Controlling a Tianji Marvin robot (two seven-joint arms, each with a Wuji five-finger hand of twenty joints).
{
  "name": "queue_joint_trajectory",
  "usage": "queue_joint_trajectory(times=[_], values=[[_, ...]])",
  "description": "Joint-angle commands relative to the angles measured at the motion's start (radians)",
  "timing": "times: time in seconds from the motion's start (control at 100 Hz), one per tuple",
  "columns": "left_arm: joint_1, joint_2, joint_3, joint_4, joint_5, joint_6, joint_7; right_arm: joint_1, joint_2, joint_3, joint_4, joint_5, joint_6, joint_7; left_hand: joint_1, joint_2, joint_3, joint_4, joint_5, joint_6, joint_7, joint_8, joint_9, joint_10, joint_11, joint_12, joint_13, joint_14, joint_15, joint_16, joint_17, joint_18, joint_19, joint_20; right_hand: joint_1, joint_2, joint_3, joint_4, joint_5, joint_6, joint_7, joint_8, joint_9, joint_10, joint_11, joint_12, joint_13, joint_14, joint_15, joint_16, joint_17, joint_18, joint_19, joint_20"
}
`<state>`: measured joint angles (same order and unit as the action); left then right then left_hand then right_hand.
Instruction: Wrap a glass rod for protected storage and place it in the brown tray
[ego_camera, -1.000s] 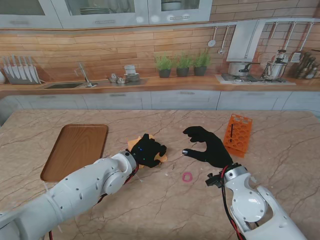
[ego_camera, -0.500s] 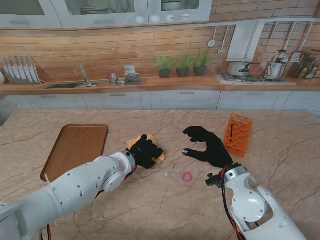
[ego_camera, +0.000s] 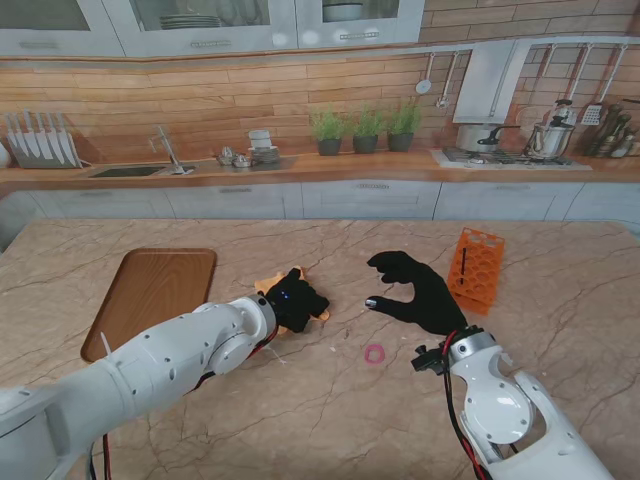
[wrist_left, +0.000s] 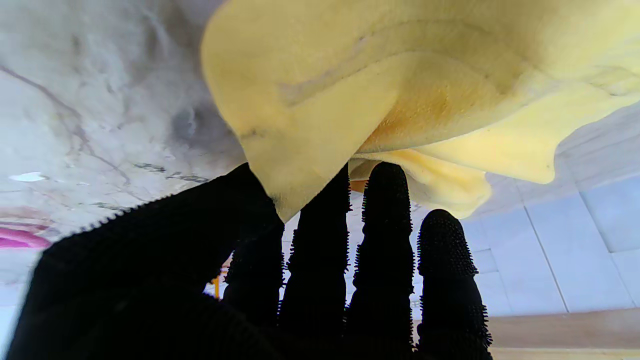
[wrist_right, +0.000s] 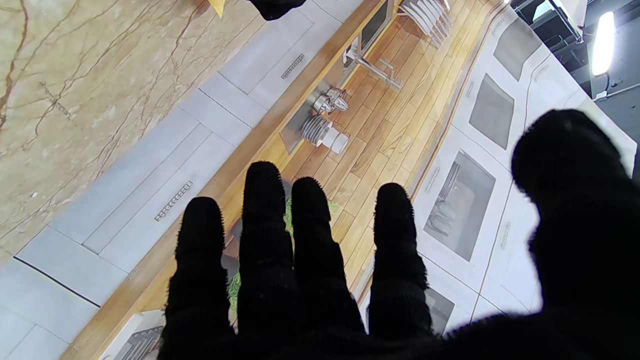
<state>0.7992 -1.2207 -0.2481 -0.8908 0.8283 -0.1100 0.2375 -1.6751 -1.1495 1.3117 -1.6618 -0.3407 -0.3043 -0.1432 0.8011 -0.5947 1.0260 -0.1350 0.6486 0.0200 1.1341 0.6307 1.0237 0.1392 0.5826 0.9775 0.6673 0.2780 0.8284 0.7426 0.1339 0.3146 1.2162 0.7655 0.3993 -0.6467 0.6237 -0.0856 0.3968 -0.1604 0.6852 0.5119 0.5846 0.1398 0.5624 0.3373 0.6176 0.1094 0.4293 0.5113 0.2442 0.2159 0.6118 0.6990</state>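
My left hand (ego_camera: 292, 298) rests on a bunched yellow cloth (ego_camera: 321, 313) in the middle of the table, just right of the brown tray (ego_camera: 150, 298). In the left wrist view the cloth (wrist_left: 400, 75) is folded over, one corner caught between the thumb and the fingers (wrist_left: 382, 250). No glass rod shows in any view; whether it lies inside the folds I cannot tell. My right hand (ego_camera: 415, 290) hovers to the right of the cloth, fingers (wrist_right: 265, 240) spread and thumb apart, holding nothing.
An orange tube rack (ego_camera: 475, 268) lies just right of my right hand. A small pink ring (ego_camera: 375, 353) lies on the marble nearer to me, between the hands. The kitchen counter and sink run along the far side.
My left hand has drawn the cloth into a tighter bunch, so less yellow shows around it, and the forearm has swung slightly inward. The right hand has not moved.
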Motion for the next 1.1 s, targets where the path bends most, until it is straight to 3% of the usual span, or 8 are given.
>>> queue_joint_trajectory(times=[0.0, 0.23, 0.45, 0.78, 1.09], values=[[0.011, -0.008, -0.009, -0.002, -0.007, -0.010, 0.004, -0.005, -0.005, 0.000, -0.008, -0.001, 0.000, -0.003, 0.012, -0.041, 0.048, 0.029, -0.036, -0.033, 0.050, 0.059, -0.027, -0.042, 0.037, 0.022, -0.026, -0.018, 0.012, 0.005, -0.028, -0.005, 0.023, -0.013, -0.043, 0.039, 0.015, 0.039, 0.021, -0.019, -0.018, 0.004, 0.012, -0.005, -0.003, 0.012, -0.001, -0.004, 0.006, 0.014, 0.001, 0.006, 0.018, 0.025], [0.034, -0.004, -0.055, -0.012, -0.011, -0.082, 0.051, -0.006, -0.006, 0.001, -0.008, -0.003, -0.003, -0.008, -0.028, 0.014, 0.050, 0.031, -0.123, -0.042, 0.096, 0.194, -0.065, -0.075, 0.089, 0.046, -0.030, -0.053, 0.022, 0.008, -0.019, -0.027, 0.027, -0.009, -0.046, 0.043, 0.016, 0.039, 0.018, -0.020, -0.018, 0.003, 0.013, -0.005, -0.004, 0.012, -0.002, -0.003, 0.006, 0.014, 0.002, 0.005, 0.018, 0.026], [0.065, 0.007, -0.114, -0.031, -0.032, -0.172, 0.058, -0.008, -0.006, 0.002, -0.010, -0.001, -0.005, -0.009, -0.024, 0.026, 0.026, 0.026, -0.144, -0.071, 0.107, 0.214, -0.076, -0.091, 0.097, 0.041, -0.028, -0.071, 0.015, 0.001, -0.017, -0.031, 0.024, -0.010, -0.051, 0.049, 0.017, 0.039, 0.015, -0.021, -0.020, 0.003, 0.013, -0.005, -0.004, 0.012, -0.002, -0.004, 0.006, 0.014, 0.002, 0.005, 0.018, 0.026], [0.115, 0.056, -0.189, -0.111, -0.049, -0.307, -0.046, -0.008, -0.007, 0.001, -0.010, 0.000, -0.003, -0.009, -0.010, 0.013, 0.009, -0.002, -0.126, -0.113, 0.091, 0.180, -0.058, -0.105, 0.043, 0.016, -0.013, -0.090, -0.030, -0.029, -0.026, -0.032, -0.046, -0.045, -0.055, 0.053, 0.020, 0.039, 0.013, -0.022, -0.021, 0.002, 0.013, -0.003, -0.005, 0.011, -0.002, -0.003, 0.005, 0.014, 0.001, 0.006, 0.017, 0.027], [0.136, 0.078, -0.210, -0.147, -0.066, -0.396, -0.112, -0.005, -0.006, -0.002, -0.005, 0.001, -0.004, -0.005, 0.016, 0.029, -0.029, -0.019, -0.137, -0.132, 0.086, 0.165, -0.071, -0.113, 0.003, 0.015, -0.032, -0.103, -0.067, -0.039, -0.051, -0.028, -0.100, -0.060, -0.056, 0.054, 0.022, 0.039, 0.013, -0.021, -0.022, 0.000, 0.013, -0.004, -0.006, 0.011, -0.001, -0.004, 0.005, 0.014, 0.001, 0.006, 0.017, 0.028]])
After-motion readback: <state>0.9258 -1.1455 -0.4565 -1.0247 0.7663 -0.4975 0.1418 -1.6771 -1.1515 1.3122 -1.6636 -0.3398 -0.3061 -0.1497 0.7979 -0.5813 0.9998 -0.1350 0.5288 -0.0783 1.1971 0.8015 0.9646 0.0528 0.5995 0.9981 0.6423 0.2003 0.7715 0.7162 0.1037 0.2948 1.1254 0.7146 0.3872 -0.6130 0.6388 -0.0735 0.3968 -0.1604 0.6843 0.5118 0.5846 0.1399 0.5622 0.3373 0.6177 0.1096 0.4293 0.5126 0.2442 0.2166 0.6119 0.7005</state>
